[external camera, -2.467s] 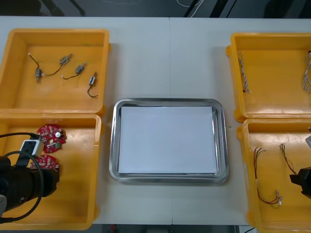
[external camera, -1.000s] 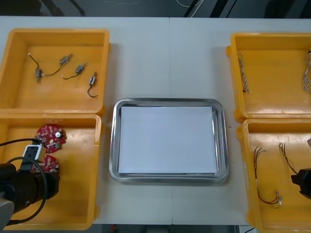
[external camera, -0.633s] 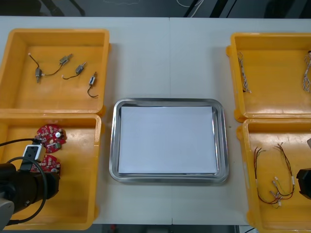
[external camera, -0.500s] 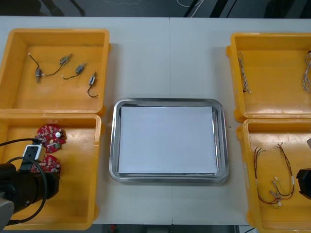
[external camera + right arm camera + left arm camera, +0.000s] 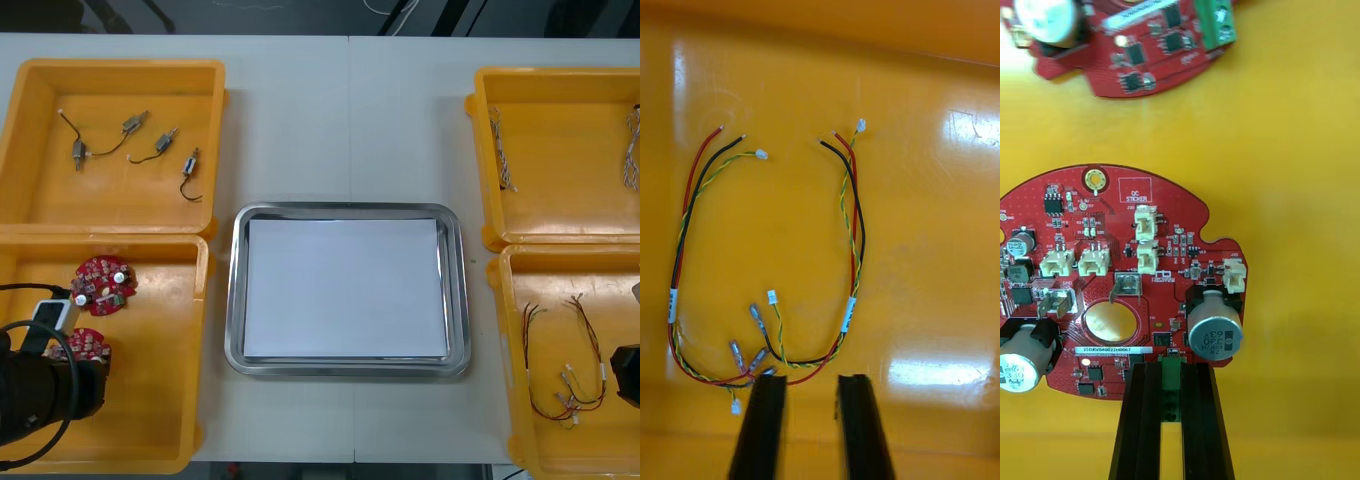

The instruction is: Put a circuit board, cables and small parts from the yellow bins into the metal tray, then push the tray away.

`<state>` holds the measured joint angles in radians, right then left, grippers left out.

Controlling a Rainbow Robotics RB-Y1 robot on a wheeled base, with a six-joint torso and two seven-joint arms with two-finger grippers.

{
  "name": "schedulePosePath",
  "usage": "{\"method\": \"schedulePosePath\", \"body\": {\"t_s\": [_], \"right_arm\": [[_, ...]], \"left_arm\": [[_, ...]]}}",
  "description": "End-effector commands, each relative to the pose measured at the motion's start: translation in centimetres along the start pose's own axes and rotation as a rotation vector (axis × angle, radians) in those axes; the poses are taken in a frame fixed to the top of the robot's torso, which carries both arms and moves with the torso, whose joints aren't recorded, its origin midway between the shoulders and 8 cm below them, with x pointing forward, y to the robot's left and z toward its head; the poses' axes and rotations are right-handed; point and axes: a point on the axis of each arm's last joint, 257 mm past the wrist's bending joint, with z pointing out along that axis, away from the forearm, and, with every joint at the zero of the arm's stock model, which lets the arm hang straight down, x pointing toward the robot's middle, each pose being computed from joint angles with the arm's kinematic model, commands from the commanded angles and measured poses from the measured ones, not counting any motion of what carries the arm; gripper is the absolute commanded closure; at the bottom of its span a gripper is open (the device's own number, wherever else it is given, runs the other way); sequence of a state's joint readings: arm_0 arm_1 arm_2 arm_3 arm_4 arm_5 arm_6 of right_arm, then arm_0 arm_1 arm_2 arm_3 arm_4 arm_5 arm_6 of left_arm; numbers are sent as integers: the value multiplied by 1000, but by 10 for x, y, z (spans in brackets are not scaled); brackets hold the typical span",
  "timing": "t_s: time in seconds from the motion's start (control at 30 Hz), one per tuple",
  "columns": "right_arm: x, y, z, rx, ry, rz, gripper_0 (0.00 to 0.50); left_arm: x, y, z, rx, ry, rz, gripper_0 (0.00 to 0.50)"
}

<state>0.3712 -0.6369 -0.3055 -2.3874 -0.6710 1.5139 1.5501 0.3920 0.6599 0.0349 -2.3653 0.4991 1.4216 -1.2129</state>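
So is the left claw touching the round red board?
Touching. The left wrist view shows the left gripper with its fingers closed on the green block at the edge of the red board.

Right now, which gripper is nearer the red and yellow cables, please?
Right. The right gripper is beside the cables; the left gripper, across the tray, grips a board.

Front view: left arm (image 5: 35,395) body hides the left gripper (image 5: 1171,373) and part of the circuit board (image 5: 88,343) it pinches. Right gripper (image 5: 811,384) mostly cut by the edge there; far right bin (image 5: 479,150), near right bin (image 5: 505,350) and one twisted cable (image 5: 632,150) cropped too. Left wrist view: one board (image 5: 1142,52) past the held one cropped.
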Motion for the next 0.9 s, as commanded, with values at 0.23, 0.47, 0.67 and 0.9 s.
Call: {"method": "schedulePosePath", "body": {"t_s": [0.23,0.47,0.67,0.9], "right_arm": [[-46,-32,-16,40,-21,23,0],[-58,-43,-2,-1,1,81,0],[-48,-56,15,-47,40,154,0],[-29,-56,33,-52,86,167,0]], "left_arm": [[-33,10,-59,-62,-26,-52,500],[-41,6,-80,-73,-17,-38,500],[-51,-16,-97,-30,-12,22,500],[-67,-58,-103,67,-32,97,500]]}}
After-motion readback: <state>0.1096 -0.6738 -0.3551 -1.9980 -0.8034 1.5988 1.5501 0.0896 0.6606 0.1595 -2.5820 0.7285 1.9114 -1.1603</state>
